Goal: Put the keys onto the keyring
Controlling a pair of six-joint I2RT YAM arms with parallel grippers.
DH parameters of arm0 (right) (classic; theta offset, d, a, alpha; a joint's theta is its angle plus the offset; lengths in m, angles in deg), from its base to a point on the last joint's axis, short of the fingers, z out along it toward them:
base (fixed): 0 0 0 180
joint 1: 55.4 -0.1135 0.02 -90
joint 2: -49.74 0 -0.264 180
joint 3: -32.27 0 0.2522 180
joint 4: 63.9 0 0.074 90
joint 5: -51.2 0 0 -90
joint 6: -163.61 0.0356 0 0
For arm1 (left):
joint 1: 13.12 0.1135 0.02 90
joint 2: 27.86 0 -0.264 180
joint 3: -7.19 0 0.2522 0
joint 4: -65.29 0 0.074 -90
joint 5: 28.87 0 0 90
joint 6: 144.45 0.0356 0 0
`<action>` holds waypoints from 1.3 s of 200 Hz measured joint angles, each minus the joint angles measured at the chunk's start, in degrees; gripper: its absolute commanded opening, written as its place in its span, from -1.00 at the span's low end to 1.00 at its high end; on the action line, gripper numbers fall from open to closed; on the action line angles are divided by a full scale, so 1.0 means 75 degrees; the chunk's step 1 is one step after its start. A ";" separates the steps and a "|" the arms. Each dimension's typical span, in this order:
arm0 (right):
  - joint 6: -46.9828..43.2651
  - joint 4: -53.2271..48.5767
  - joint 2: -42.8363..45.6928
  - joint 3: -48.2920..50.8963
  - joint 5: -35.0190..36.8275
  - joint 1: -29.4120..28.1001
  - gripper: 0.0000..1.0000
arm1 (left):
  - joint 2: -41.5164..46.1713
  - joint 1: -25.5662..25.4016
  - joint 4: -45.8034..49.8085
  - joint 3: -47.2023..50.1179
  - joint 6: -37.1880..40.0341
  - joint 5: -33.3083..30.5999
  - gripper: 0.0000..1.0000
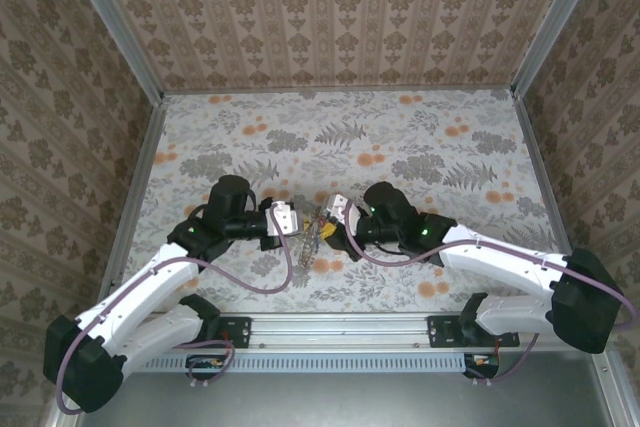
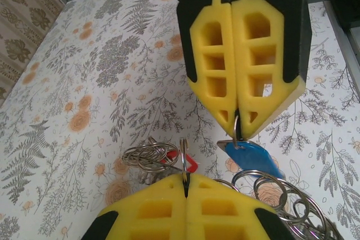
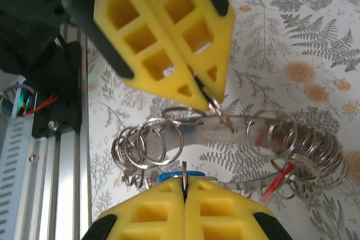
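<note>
clamping keys (image 2: 250, 158) mid-table (image 1: 450, 147), left end effector (image 2: 185, 179) meets right end effector (image 3: 184, 182).

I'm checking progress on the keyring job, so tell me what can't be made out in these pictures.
Left wrist view: the red key is mostly hidden behind the left pincer and small rings.
Right wrist view: the blue key is nearly all hidden behind the right pincer; small rings cover parts of the keyring band.
Top view: the keys are too small to count.
</note>
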 measured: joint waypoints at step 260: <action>0.2084 0.1026 -0.0863 -0.0280 0.0399 0.0131 -1.00 | -0.0230 -0.0219 -0.0058 0.0003 0.0006 -0.0924 -1.00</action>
